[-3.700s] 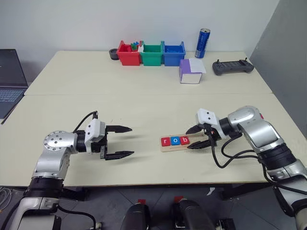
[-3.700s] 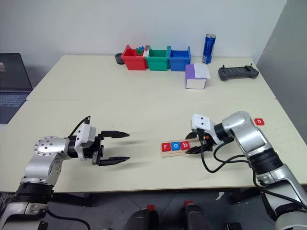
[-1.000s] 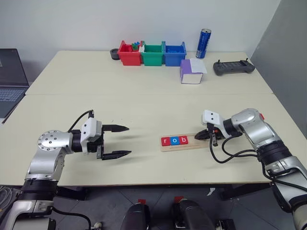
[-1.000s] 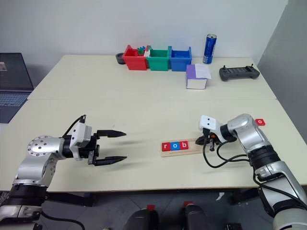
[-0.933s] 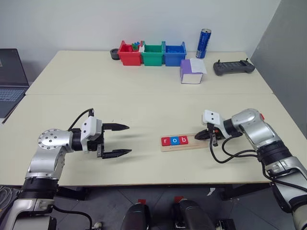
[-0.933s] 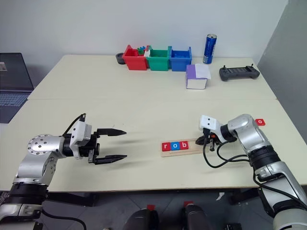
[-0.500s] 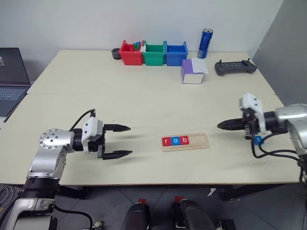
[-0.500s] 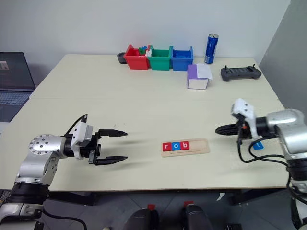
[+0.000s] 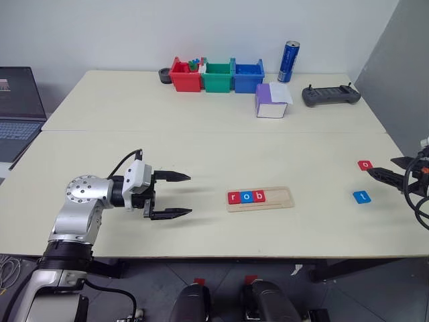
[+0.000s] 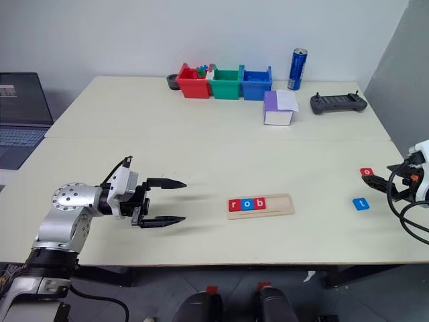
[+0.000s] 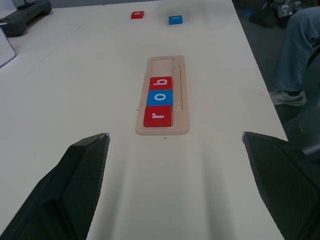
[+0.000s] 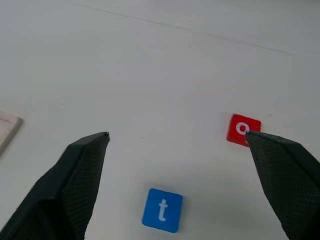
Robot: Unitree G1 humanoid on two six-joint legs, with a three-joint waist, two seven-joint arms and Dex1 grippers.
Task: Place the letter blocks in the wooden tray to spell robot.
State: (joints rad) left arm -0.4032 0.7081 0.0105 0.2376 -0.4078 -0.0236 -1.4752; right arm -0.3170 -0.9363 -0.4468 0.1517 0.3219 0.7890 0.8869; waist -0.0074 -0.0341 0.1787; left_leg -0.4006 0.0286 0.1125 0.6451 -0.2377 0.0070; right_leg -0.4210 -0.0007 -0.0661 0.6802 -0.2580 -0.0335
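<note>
1. So, nearest the robot, the left gripper (image 9: 179, 195) hangs just above the worktop (image 9: 201, 154) with its jaws spread wide and nothing in them. It points along the front edge toward the wooden tray (image 9: 260, 198), probably parked there out of the way while the other arm does the fetching.

2. That tray lies flat near the front edge, long axis running left to right across the robot's view. Three letter blocks sit in its groove at the left end, touching each other: red r (image 9: 232, 197), blue o (image 9: 245, 196), red b (image 9: 258, 196). They read upright from the robot's side, so "rob" is done and the right part of the groove is bare, waiting for two more.

3. Off to the right, well apart from the tray, the two leftover blocks lie loose on the worktop: the blue t (image 9: 361, 196) closer in and the red o (image 9: 364, 164) a bit farther back.

4. Right gripper (image 9: 395, 169) is over at that edge, jaws released and empty, aimed at the pair. In the right wrist view the red o peeks out just beside one finger (image 12: 285, 170). Guessing it's lining up for that o, since that letter goes in next.

5. Far back along the wall edge: coloured bins (image 9: 214, 74), a blue can (image 9: 288, 52), a purple-and-white box (image 9: 271, 100) and a grey controller (image 9: 330, 95). None of that looks involved.
</note>
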